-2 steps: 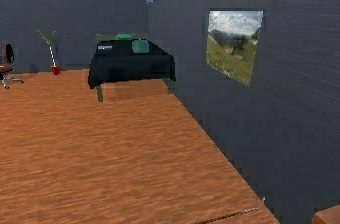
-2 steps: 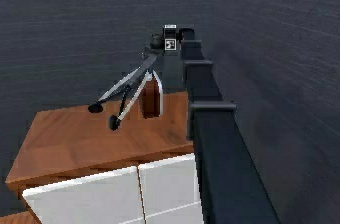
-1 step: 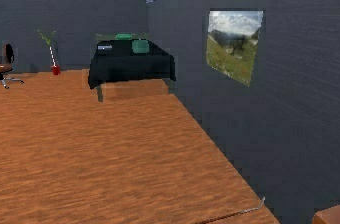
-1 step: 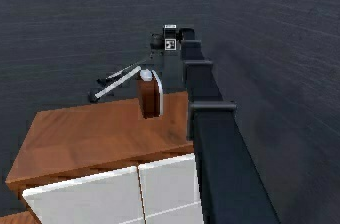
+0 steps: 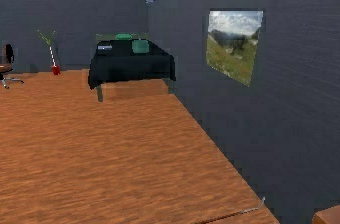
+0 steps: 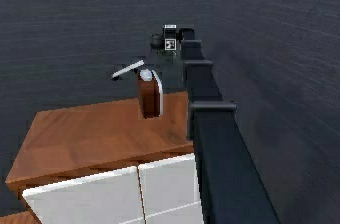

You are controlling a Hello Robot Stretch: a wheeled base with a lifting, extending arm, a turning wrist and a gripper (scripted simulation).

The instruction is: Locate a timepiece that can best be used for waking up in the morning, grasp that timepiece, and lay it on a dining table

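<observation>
Small brown clock-like object (image 6: 151, 95), silver-rimmed, stands upright at the far edge of a wood-topped cabinet (image 6: 88, 140), right at the tool (image 6: 133, 72). Whether the tool grips it cannot be told. Probably light, rigid and smooth; best taken across its flat sides.

Landscape picture (image 5: 235, 46) hung on dark wall (image 5: 308, 130). Potted plant (image 5: 55, 68) and office chair (image 5: 2, 68) at far left on wood floor (image 5: 98, 150). Wood-topped cabinet (image 6: 88, 135) with white drawer fronts (image 6: 88, 200)
</observation>
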